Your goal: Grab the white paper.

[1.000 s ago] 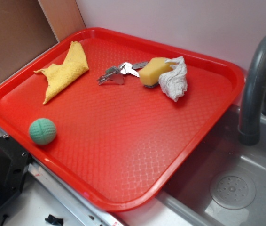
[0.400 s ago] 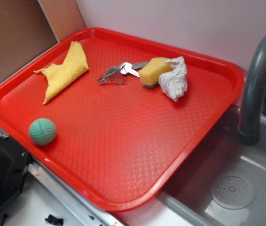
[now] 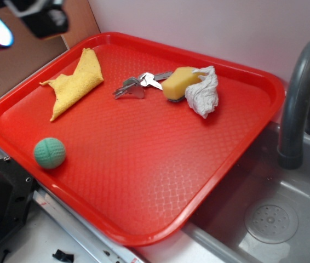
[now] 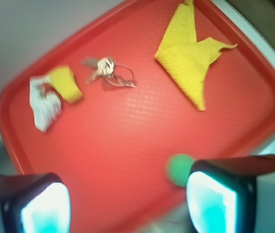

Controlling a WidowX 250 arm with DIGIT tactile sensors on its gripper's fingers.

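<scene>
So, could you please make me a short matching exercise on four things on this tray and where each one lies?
Things:
1. paper
2. cloth
3. ball
4. keys

Places:
A. between cloth and sponge
B. alone near the tray's front left rim
C. touching the sponge, on the sink side
D. back left of the tray

Pairs: 1-C, 2-D, 3-B, 4-A

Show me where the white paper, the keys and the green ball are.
white paper (image 3: 203, 96), exterior view, on its crumpled middle.
keys (image 3: 138, 85), exterior view, on the metal bunch.
green ball (image 3: 50, 153), exterior view, on its centre.
</scene>
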